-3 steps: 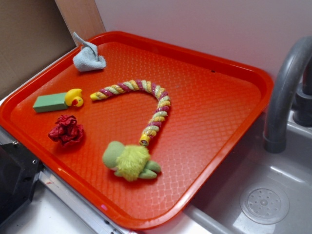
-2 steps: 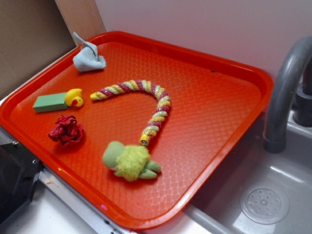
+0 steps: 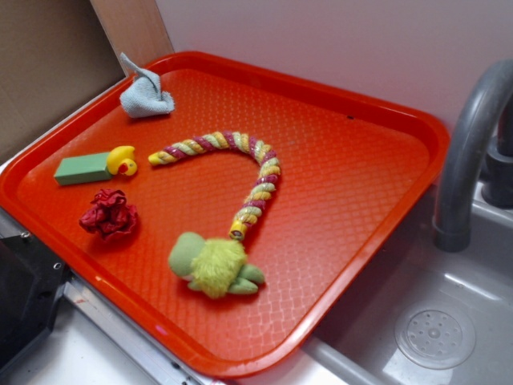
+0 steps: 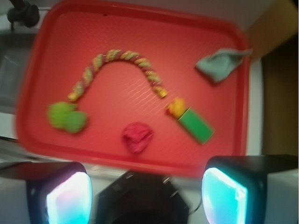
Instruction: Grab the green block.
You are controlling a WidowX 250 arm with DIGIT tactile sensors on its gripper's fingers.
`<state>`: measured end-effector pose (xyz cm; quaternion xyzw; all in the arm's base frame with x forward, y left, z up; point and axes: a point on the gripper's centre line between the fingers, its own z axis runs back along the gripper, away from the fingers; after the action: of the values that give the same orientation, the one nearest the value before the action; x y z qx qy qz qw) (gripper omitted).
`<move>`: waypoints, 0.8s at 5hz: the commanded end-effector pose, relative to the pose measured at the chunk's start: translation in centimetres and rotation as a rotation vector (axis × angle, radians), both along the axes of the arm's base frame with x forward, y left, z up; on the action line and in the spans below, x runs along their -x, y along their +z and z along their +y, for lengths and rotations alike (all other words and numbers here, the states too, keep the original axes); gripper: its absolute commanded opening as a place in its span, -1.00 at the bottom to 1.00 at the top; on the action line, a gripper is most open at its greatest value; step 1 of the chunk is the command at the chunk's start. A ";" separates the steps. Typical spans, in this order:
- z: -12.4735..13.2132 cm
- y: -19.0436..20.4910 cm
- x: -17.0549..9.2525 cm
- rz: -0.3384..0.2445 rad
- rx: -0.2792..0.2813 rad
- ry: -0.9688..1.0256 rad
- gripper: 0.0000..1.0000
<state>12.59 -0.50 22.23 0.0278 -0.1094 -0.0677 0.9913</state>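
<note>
**Green block waits at tray's edge**

End effector [image 4: 147, 189] hangs wide open and empty, high above the red tray [image 3: 377, 108]. The green block [image 3: 82, 168], touching a yellow duck [image 3: 122, 160], looks light and rigid; its long flat sides suit gripping.

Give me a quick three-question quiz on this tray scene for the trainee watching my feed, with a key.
1. True or false: the green block touches the yellow duck.
2. Multiple choice: the red crumpled ball in the exterior view lies (A) on top of the green block, (B) nearer the camera than the block, (C) in the sink.
3. Fill in: in the wrist view the tool is ____ and grips nothing.

Key: 1 true; 2 B; 3 open, its fingers spread wide, hovering off the orange tray edge with the block ahead.
</note>
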 end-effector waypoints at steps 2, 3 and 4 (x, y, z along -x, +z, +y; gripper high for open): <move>6.6 -5.6 -4.1 -0.117 -0.138 -0.491 1.00; 8.3 -8.5 -5.2 -0.086 -0.145 -0.524 1.00; 8.8 -10.8 -6.0 -0.051 -0.150 -0.582 1.00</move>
<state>18.04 8.22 10.66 0.0553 -0.1247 -0.3526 0.9258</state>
